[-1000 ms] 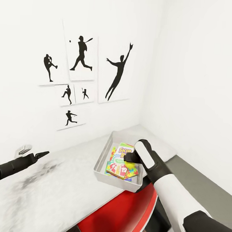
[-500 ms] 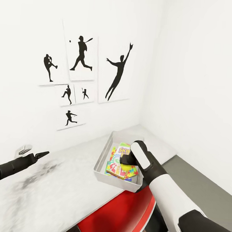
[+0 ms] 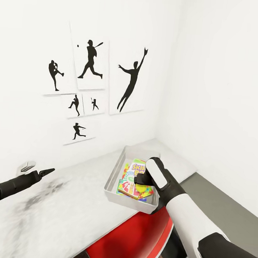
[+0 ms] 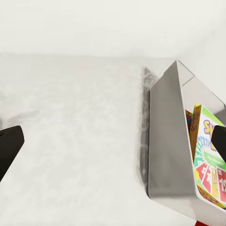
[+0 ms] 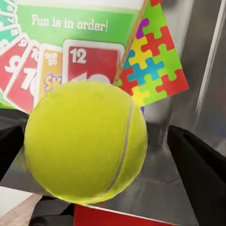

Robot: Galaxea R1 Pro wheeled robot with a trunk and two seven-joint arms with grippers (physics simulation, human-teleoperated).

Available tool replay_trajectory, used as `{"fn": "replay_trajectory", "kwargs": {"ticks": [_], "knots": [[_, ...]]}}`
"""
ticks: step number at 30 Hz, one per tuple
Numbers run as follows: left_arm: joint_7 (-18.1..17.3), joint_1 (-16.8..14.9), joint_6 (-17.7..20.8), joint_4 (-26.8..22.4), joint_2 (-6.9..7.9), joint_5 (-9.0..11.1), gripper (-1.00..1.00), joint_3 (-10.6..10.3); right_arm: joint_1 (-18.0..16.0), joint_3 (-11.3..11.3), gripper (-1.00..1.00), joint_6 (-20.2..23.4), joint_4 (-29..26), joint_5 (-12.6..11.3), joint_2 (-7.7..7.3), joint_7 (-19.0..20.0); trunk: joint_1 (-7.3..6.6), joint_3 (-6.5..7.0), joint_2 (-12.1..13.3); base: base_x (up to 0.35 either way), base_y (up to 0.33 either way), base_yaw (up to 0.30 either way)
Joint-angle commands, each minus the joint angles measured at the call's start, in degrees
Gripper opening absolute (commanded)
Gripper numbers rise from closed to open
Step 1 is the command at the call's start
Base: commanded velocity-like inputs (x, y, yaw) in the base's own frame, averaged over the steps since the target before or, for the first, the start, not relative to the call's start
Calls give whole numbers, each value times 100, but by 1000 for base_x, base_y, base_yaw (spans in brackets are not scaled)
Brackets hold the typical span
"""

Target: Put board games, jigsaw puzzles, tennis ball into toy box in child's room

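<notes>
I have the right gripper [image 3: 141, 183] over the toy box [image 3: 115, 171] on the counter [image 3: 70, 214]. Its jaws are open around the tennis ball [image 5: 85, 141]. A Skip-Bo game box [image 5: 61, 56] and a jigsaw puzzle [image 5: 150, 61] lie inside. I judge the ball has already been released. Left gripper [image 3: 49, 171]: open and empty.

White arms, black fingers [image 3: 47, 172]

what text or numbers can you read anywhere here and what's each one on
"Fun is in order!" on the green game box in the toy box.
"12" on a red card drawn on that box.
"SKIP", partly hidden, on the box top in the head view.
Other card numbers are cut off or hidden by the tennis ball.
Posters: no text.
</notes>
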Motion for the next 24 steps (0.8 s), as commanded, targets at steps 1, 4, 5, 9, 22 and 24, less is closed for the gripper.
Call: {"fn": "replay_trajectory", "kwargs": {"ticks": [1,4,5,9,22,24], "knots": [[-17,-6,32,-1,0,5,100,8,-7,13,100,10,-1,-58,-6,-60,4,-13,-13,0,0,0],[-17,-6,32,-1,0,5,100,8,-7,13,100,10,1,-58,-15,-60,4,-13,-13,0,0,0],[-17,-6,32,-1,0,5,100,8,-7,12,100,10,2,-58,-20,-60,4,-13,-13,0,0,0],[-17,-6,32,-1,0,5,100,8,-7,6,100,10,2,-65,-32,-60,4,-13,-13,0,0,0],[-17,-1,32,-1,0,13,100,19,-7,-1,100,10,2,-87,-33,-45,4,-13,-13,0,0,0],[-17,1,32,-1,0,13,100,27,-7,-3,100,10,2,-91,-38,-40,4,-13,-13,0,0,0]]}}
